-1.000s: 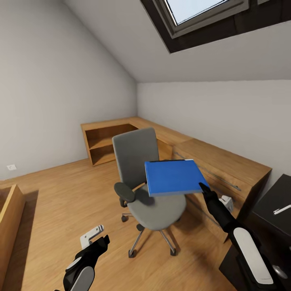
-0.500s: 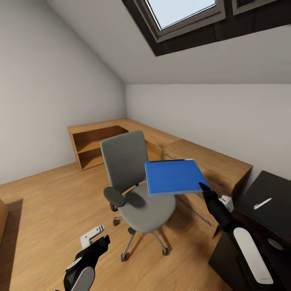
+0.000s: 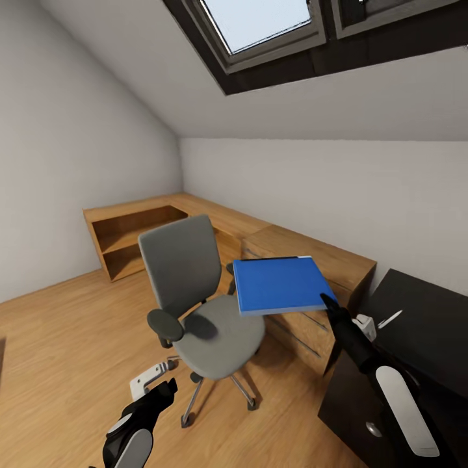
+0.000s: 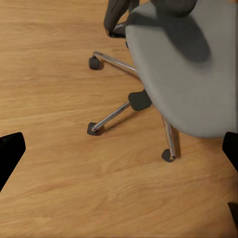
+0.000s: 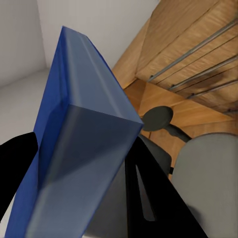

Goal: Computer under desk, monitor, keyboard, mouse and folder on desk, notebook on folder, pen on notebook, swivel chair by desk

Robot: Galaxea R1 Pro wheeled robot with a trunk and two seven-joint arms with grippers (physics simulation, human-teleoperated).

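The folder is off the swivel chair, gripped at its near right corner by the right gripper, above the chair's right edge. Left gripper hangs open, empty. Black desk at right carries a pen; placing remains undone.

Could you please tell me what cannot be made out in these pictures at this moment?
- Black desk: cut off by the head view's right edge, so its far end stays unseen.
- White item on it: too small to identify.
- Right claw: the blue folder covers its lower finger in the head view.
- Swivel chair: its backrest is cut off by the left wrist view's edge.
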